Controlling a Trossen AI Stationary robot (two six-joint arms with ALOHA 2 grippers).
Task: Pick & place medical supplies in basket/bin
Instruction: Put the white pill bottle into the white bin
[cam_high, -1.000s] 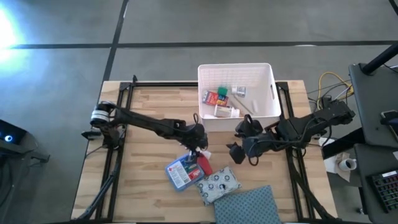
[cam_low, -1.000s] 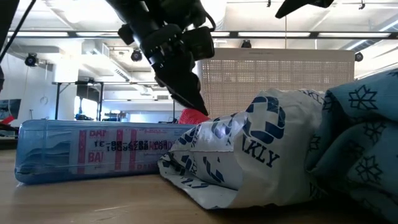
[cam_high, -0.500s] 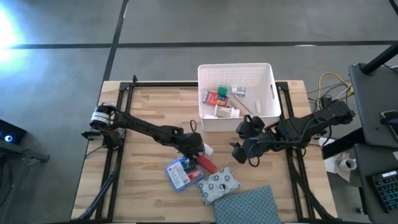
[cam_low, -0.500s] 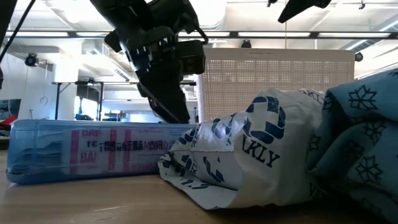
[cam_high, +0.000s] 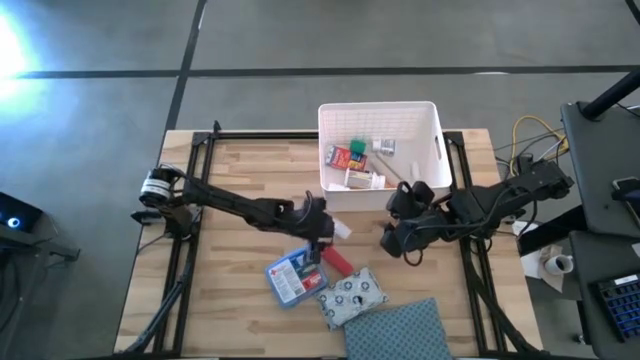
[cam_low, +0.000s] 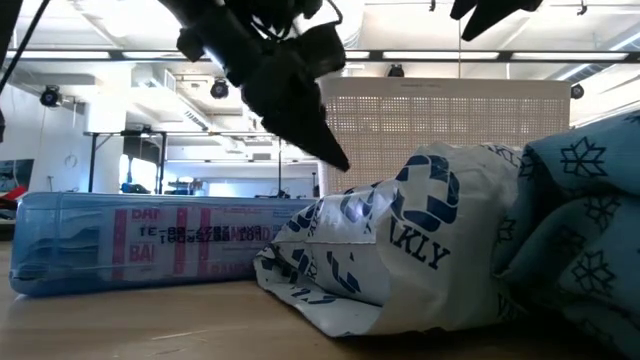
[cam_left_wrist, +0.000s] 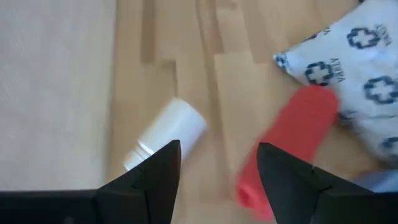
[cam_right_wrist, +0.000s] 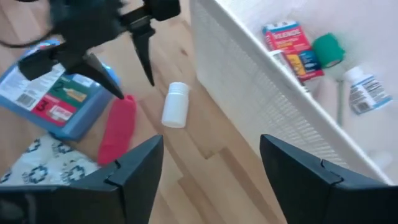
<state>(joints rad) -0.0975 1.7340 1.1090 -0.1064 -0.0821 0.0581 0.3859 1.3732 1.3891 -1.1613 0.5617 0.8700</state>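
Bin: the white bin stands at the far edge of the bench, between the two arms.
Already in the bin: a red pack, a green-capped item, a white bottle and a small labelled bottle lie on its floor.
Still out on the bench: a white pill bottle lying on its side just in front of the bin, a red pack, a blue-and-red flat packet and a white patterned pouch. The last three lie touching in a row.
Also part of the job: the snowflake-patterned cold pack at the near edge.
Left tool: the left tool hangs over the bottle and the red pack, fingers apart and holding nothing.
Right tool: the right tool waits just in front of the bin's near wall, fingers apart, empty.
Progress: roughly half done by my reckoning; five items left to move.
Step in hand: likely a reach for the bottle or the red pack.
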